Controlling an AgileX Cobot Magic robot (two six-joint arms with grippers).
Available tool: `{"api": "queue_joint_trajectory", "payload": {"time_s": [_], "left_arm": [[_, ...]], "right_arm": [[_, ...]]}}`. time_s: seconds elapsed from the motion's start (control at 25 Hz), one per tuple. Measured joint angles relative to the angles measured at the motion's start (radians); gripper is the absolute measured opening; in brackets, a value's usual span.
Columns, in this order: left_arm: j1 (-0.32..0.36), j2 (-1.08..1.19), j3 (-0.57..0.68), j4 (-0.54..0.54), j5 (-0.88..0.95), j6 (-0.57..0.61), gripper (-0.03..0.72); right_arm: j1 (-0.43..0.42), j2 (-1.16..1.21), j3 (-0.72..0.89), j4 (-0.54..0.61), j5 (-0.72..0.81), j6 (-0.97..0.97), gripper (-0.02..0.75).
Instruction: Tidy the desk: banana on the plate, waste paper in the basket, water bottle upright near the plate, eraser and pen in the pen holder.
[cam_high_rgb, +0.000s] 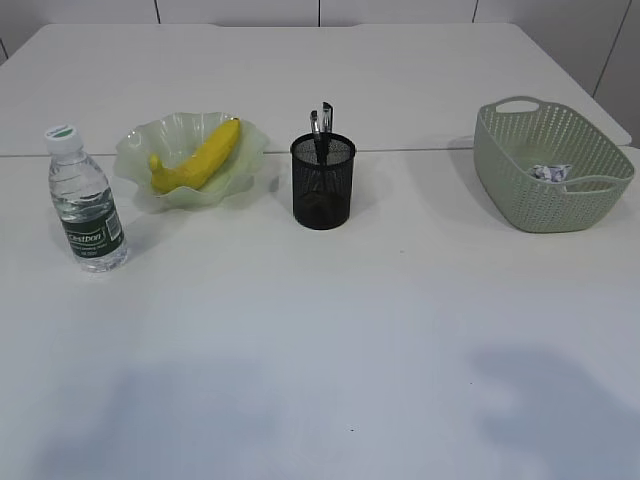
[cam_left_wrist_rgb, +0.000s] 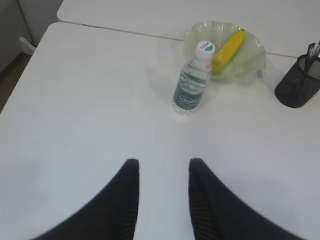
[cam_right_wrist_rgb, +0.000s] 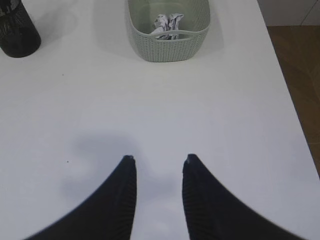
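Observation:
A yellow banana (cam_high_rgb: 200, 156) (cam_left_wrist_rgb: 228, 45) lies in the pale green wavy plate (cam_high_rgb: 140, 150) (cam_left_wrist_rgb: 252, 55). Just left of the plate a water bottle (cam_high_rgb: 86, 200) (cam_left_wrist_rgb: 192, 80) stands upright. The black mesh pen holder (cam_high_rgb: 323, 185) (cam_left_wrist_rgb: 296, 82) (cam_right_wrist_rgb: 17, 30) has a pen (cam_high_rgb: 322, 120) sticking out; the eraser is hidden from me. Crumpled waste paper (cam_high_rgb: 550, 172) (cam_right_wrist_rgb: 167, 24) rests in the green basket (cam_high_rgb: 520, 190) (cam_right_wrist_rgb: 167, 47). My left gripper (cam_left_wrist_rgb: 162, 162) and right gripper (cam_right_wrist_rgb: 157, 159) are both open with nothing between the fingers, over bare table near its front. Neither shows in the exterior view.
The white table's (cam_high_rgb: 350, 330) right edge (cam_right_wrist_rgb: 285, 90) borders brown floor in the right wrist view. Its left edge (cam_left_wrist_rgb: 30, 65) shows in the left wrist view. A seam to a second table runs behind the objects.

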Motion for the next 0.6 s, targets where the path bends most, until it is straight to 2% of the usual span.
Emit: {"api": "queue_joint_trajectory", "payload": {"time_s": [0.28,0.6], "left_arm": [[0.0,-0.182,0.094,-0.018,0.067,-0.002,0.238],[0.0,-0.377,0.103,-0.02,0.164,0.017,0.238]], "right_arm": [[0.0,-0.201,0.083,-0.007,0.03,0.022,0.239],[0.0,-0.362,0.113,0.0,0.053,0.028,0.239]]}}
